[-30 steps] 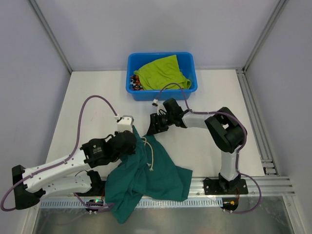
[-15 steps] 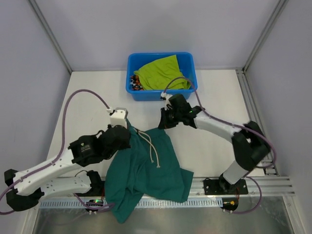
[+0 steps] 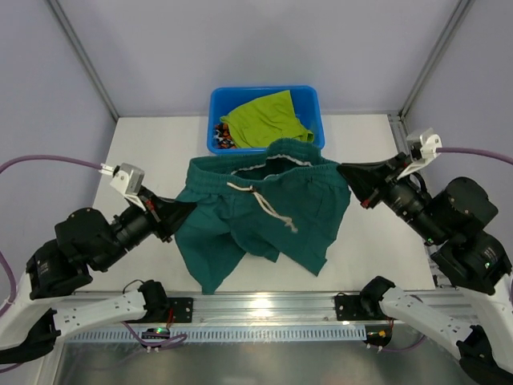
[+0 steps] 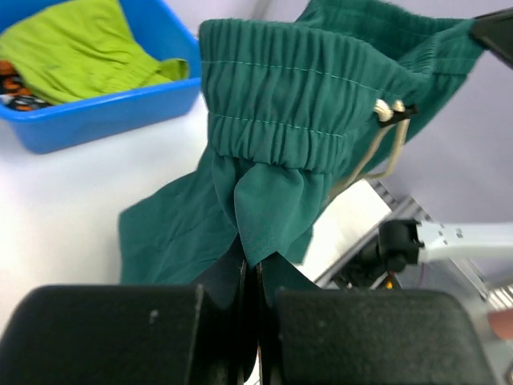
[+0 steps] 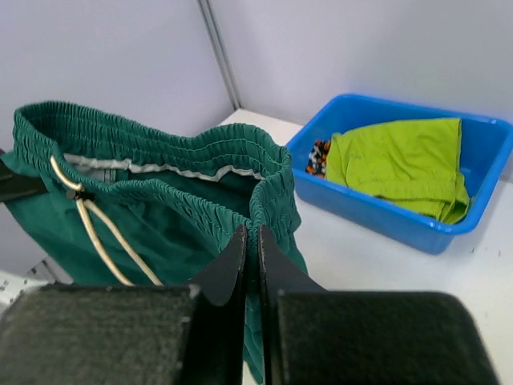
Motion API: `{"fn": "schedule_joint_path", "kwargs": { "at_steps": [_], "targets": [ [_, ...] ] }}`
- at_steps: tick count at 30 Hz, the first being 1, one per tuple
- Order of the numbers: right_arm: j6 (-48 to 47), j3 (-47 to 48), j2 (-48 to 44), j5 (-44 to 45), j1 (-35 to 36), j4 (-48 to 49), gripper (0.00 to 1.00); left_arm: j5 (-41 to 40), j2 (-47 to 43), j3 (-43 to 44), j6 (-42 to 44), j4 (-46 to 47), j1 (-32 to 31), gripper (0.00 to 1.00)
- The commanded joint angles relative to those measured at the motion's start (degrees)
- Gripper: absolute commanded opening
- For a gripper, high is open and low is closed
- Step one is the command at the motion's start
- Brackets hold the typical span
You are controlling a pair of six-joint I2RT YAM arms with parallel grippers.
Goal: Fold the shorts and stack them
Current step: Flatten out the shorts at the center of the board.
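Observation:
The dark teal-green shorts (image 3: pixel 260 212) hang stretched in the air between both arms, waistband up, with the cream drawstring (image 3: pixel 268 208) dangling in front. At the waistband's left end my left gripper (image 3: pixel 186 210) is shut on the cloth (image 4: pixel 264 200). My right gripper (image 3: pixel 346 172) is shut on the waistband's right end (image 5: pixel 268 192). The lime yellow-green shorts (image 3: pixel 267 119) lie in the blue tub (image 3: pixel 313 146). A bit of the camouflage print shorts (image 3: pixel 219 136) peeks out at the tub's left side.
The blue tub stands at the back centre of the white table (image 3: pixel 152 152). Grey walls close in the sides, and a metal rail (image 3: pixel 264 305) runs along the near edge. A slotted rail (image 3: pixel 413 176) runs down the right side.
Both arms have swung apart and lifted, pulling the teal shorts off the table and spreading the waistband wide. The right gripper closed on the waistband during this time.

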Motion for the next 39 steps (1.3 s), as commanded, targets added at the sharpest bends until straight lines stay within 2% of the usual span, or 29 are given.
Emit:
{"fn": "schedule_joint_path", "kwargs": {
  "at_steps": [1, 6, 10, 11, 14, 15, 17, 19, 20, 21, 22, 24, 25, 29, 30, 32, 33, 34, 35, 37, 38, 39],
  "targets": [
    [-1.75, -3.74, -3.71, -4.24, -0.14, -6.39, 0.04, 9.75, -2.14, -0.57, 1.82, 2.73, 0.10, 0.00],
    [-3.59, -2.60, -8.83, -11.09, -0.05, -6.83, 0.04, 11.34, -4.96, 0.48, 1.73, 2.38, 0.19, 0.00],
    [-4.73, 3.35, -7.71, -15.41, -0.14, -1.49, 0.04, 5.65, -5.49, 3.81, 4.36, 2.38, 0.10, 0.00],
    [-4.82, 4.76, -6.47, -15.06, -0.14, -0.69, 0.04, 3.63, -3.66, 6.96, 4.98, 1.68, 0.10, 0.00],
    [-5.52, 11.70, 1.67, -8.14, -0.14, -1.11, 0.04, -8.93, 1.61, 15.03, 6.22, -3.30, 0.10, 0.00],
    [-5.96, 13.03, 3.71, -2.11, -0.14, -2.16, 0.04, -15.58, 6.68, 16.73, 6.22, -5.16, 0.10, 0.00],
    [-5.36, 11.91, 8.45, 4.33, -0.14, -2.96, 0.04, -19.06, 11.98, 18.41, 6.13, -9.55, 0.10, 0.00],
    [-2.11, 5.77, 9.88, 7.95, -0.23, -2.27, 0.04, -20.56, 17.96, 16.67, 4.90, -10.62, 0.10, 0.01],
    [-0.53, 2.35, 10.15, 8.40, -0.32, -1.39, 0.04, -20.39, 19.54, 15.09, 2.72, -10.80, 0.10, 0.04],
    [1.14, -5.34, 9.98, 8.93, -0.40, 0.10, 0.04, -19.52, 22.17, 11.24, 1.22, -10.28, 0.88, 0.06],
    [4.11, -9.24, 9.98, 9.11, -0.58, 3.68, 0.04, -15.77, 23.24, 8.94, -0.01, -9.41, 1.93, 0.06],
    [6.07, -18.98, 11.54, 8.76, -1.46, 7.48, 0.04, -11.10, 25.18, 4.20, -4.39, -6.17, 7.00, 0.05],
    [7.12, -20.95, 12.78, 8.58, -2.24, 9.67, 0.04, -6.81, 27.10, -0.09, -5.99, -5.01, 9.13, 0.04],
    [9.67, -26.41, 19.46, 3.25, -10.84, 9.96, 0.03, 0.77, 31.50, -7.94, -12.14, 0.35, 17.75, 0.04],
    [10.03, -28.68, 20.25, 1.92, -15.91, 10.48, 0.04, 1.40, 32.56, -8.65, -12.85, 1.05, 18.89, 0.17],
    [9.77, -30.46, 21.57, 1.29, -19.64, 10.66, 0.04, 4.38, 35.19, -8.75, -12.60, 1.50, 21.35, 0.32],
    [9.16, -30.99, 22.01, 1.29, -20.96, 10.66, 0.04, 5.88, 35.73, -8.57, -11.90, 1.76, 21.98, 0.55],
    [8.72, -31.34, 22.63, 1.46, -22.97, 10.31, 0.04, 7.28, 36.08, -8.31, -10.24, 2.20, 22.85, 0.63],
    [8.28, -31.34, 24.20, 1.29, -23.86, 10.40, 0.04, 8.95, 36.60, -7.35, -9.26, 3.16, 25.47, 0.67],
    [6.69, -31.43, 26.05, -3.09, -25.88, 11.88, 0.04, 17.29, 37.05, -6.20, -7.42, 4.31, 29.87, 0.71],
    [6.52, -31.61, 27.80, -4.15, -26.33, 12.41, 0.04, 20.62, 37.57, -5.59, -5.84, 5.71, 34.94, 0.72],
    [6.43, -31.78, 28.60, -5.21, -26.77, 13.11, 0.04, 25.88, 39.32, -4.45, -5.48, 6.33, 37.43, 0.73]
  ]
}}
